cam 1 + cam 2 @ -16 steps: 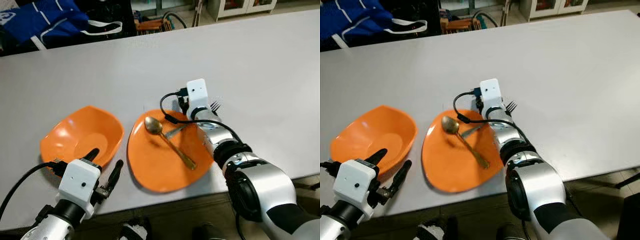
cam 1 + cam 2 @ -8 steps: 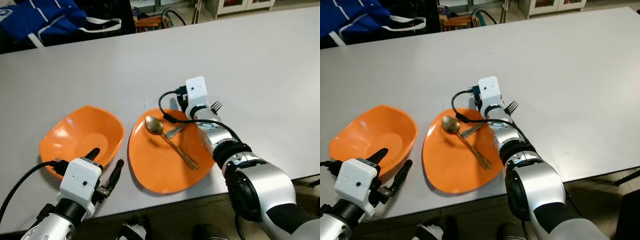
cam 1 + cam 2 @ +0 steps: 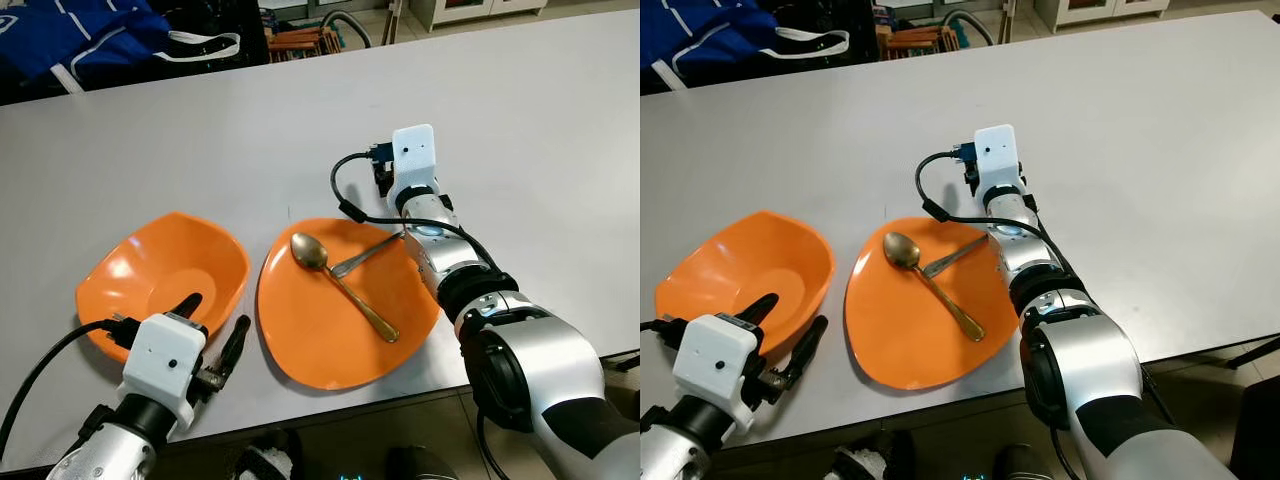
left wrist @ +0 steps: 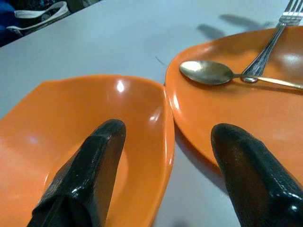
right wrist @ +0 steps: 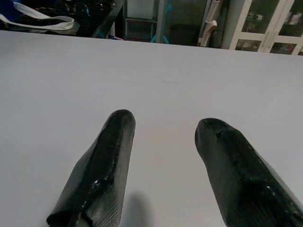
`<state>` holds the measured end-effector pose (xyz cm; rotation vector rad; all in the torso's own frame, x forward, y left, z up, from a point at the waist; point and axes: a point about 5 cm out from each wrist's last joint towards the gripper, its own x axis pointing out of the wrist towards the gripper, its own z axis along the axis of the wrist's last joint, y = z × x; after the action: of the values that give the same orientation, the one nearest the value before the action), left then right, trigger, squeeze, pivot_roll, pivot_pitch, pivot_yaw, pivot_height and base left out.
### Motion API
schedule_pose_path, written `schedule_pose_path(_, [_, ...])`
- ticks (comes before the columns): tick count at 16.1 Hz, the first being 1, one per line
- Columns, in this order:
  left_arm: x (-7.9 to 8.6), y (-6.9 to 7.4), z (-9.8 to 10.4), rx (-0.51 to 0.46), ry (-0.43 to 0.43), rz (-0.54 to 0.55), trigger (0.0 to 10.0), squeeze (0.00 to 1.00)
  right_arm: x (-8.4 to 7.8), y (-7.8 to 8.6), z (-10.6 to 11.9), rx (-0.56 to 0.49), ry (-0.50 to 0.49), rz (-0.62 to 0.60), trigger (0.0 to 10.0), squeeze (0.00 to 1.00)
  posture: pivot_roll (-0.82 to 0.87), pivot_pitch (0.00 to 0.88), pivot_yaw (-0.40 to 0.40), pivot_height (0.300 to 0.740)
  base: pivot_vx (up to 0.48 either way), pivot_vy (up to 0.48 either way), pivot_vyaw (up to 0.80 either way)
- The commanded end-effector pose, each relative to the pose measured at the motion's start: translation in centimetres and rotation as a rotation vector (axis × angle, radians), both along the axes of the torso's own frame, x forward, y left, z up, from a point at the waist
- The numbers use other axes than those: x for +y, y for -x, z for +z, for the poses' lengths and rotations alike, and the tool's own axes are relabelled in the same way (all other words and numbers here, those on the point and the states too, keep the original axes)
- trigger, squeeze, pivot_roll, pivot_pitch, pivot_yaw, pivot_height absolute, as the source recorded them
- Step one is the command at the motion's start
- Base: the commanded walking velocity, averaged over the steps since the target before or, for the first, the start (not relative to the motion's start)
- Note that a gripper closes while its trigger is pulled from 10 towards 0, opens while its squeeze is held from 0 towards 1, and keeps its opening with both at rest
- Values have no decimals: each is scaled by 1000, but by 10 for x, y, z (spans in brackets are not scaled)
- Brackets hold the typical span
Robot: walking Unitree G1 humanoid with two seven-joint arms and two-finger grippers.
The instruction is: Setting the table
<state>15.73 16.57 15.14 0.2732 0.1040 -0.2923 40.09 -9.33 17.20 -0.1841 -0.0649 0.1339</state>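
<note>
Change: right gripper (image 5: 161, 165) has lifted away from the fork (image 3: 368, 254) and now sits farther out over the bare table (image 3: 520, 120), beyond the plate's far rim; a second ago its wrist hid the fork's middle, with the tines poking out past it. The fork's handle end now lies plainly on the plate.
Left gripper (image 3: 212, 324): hovers at the near table edge, fingers spread and holding nothing. One finger (image 4: 90, 170) hangs over the near part of the bowl, the other (image 4: 251, 175) over the gap beside the plate's near-left rim.
Bowl (image 3: 160, 275): orange, squarish, right in front of the left gripper and partly under its left finger. Its right rim sits just beside the plate's left rim; whether they touch cannot be told.
Plate (image 3: 340, 305): orange, ahead and to the right of the left gripper, below and nearer than the right gripper.
Spoon (image 3: 335, 280): brass-coloured, lying on the plate behind the right gripper, bowl toward the far left, handle running to the near right.
Fork: silver, behind the right gripper, handle end resting on the plate and touching the spoon's neck; in the left wrist view its tines reach the plate's far-right rim.
Right gripper: fingers apart and unloaded, pointing across the grey table away from the plate.
Blue cloth (image 3: 90, 35): far beyond the left gripper, past the table's far edge.
</note>
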Motion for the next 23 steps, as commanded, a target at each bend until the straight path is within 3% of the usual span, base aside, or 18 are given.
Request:
schedule_pose_path(1, [2, -2, -7, 28, -19, 26, 10000, 0, 5, 2, -2, -4, -16, 22, 10000, 0, 103, 172, 83, 740, 0, 0, 0])
schedule_pose_path(5, [1, -9, -9, 27, 11, 44, 10000, 0, 19, 8, -16, 58, -37, 95, 10000, 0, 84, 151, 81, 740, 0, 0, 0])
schedule_pose_path(7, [1, -12, -8, 18, 14, 45, 10000, 0, 24, 10, -16, 44, 14, 133, 10000, 0, 81, 146, 80, 740, 0, 0, 0])
schedule_pose_path(11, [0, -16, -10, 10, 13, 41, 10000, 0, 16, 8, -15, 47, -43, 93, 10000, 0, 61, 129, 80, 740, 0, 0, 800])
schedule_pose_path(14, [-1, -18, -10, 2, 0, 33, 10000, 0, 14, 8, -17, 55, -28, 85, 10000, 0, 52, 126, 81, 740, 0, 0, 0])
schedule_pose_path(23, [-5, -27, -10, -20, -9, 40, 10000, 0, 27, 13, -18, 16, -9, 147, 10000, 0, 36, 126, 87, 740, 234, -393, 81])
